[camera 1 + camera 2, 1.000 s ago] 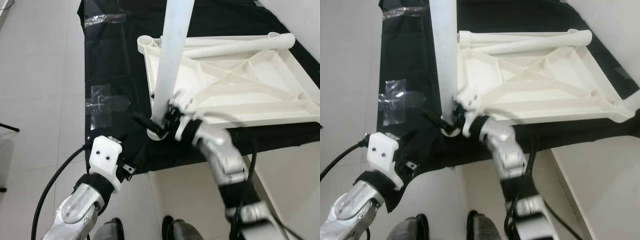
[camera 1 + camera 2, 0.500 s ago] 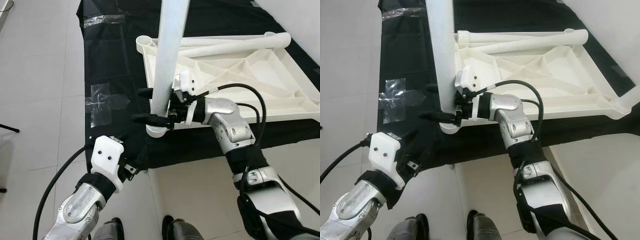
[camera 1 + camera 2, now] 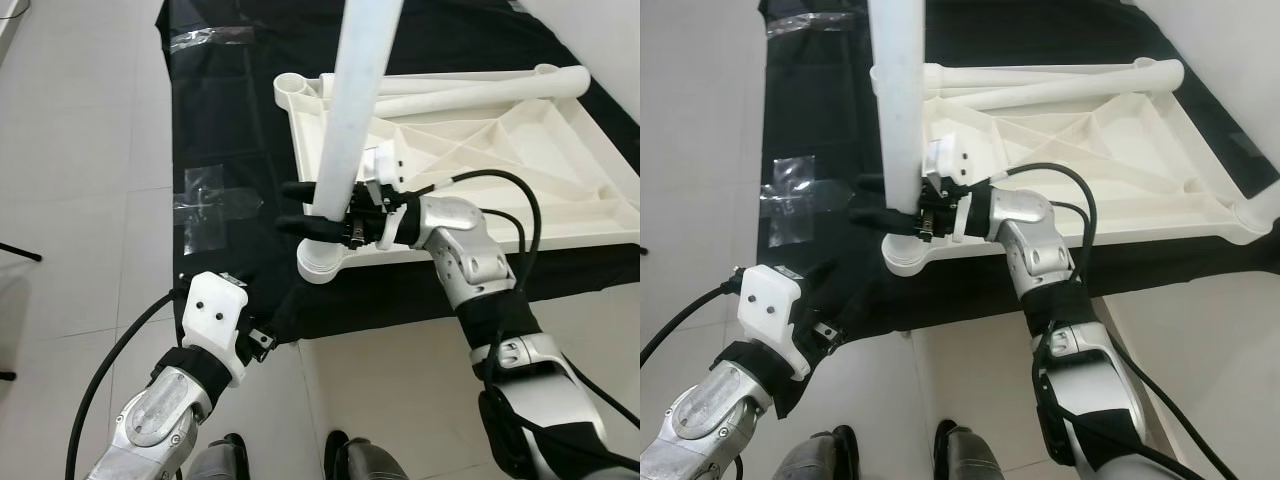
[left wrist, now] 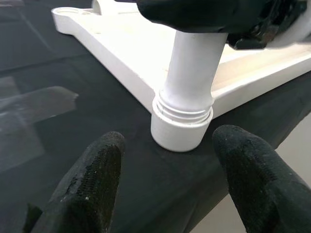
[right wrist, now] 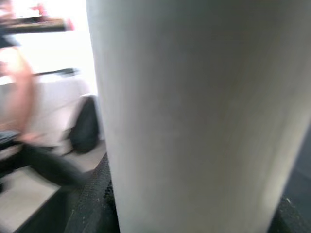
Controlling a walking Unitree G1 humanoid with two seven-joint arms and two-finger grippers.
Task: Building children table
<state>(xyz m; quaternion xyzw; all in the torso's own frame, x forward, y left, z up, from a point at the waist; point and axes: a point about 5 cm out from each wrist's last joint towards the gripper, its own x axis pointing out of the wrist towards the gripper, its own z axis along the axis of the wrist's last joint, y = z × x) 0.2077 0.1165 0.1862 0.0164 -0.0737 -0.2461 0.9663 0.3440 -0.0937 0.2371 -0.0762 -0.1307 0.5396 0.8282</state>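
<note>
The table leg point(image 3: 352, 110) and the upturned tabletop point(image 3: 480, 160) are plain white, the tabletop lying on a black cloth point(image 3: 220, 120) patched with clear tape point(image 3: 205, 205). The floor point(image 3: 70, 200) is pale grey tile. Both end effectors have black fingers point(image 4: 92, 179).

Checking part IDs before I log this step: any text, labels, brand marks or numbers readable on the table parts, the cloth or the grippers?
None can be read.
White table leg: no print seen.
Upturned white tabletop: bare ribs.
Black cloth: clear tape patches only.
Right gripper, left gripper: no markings seen.
</note>
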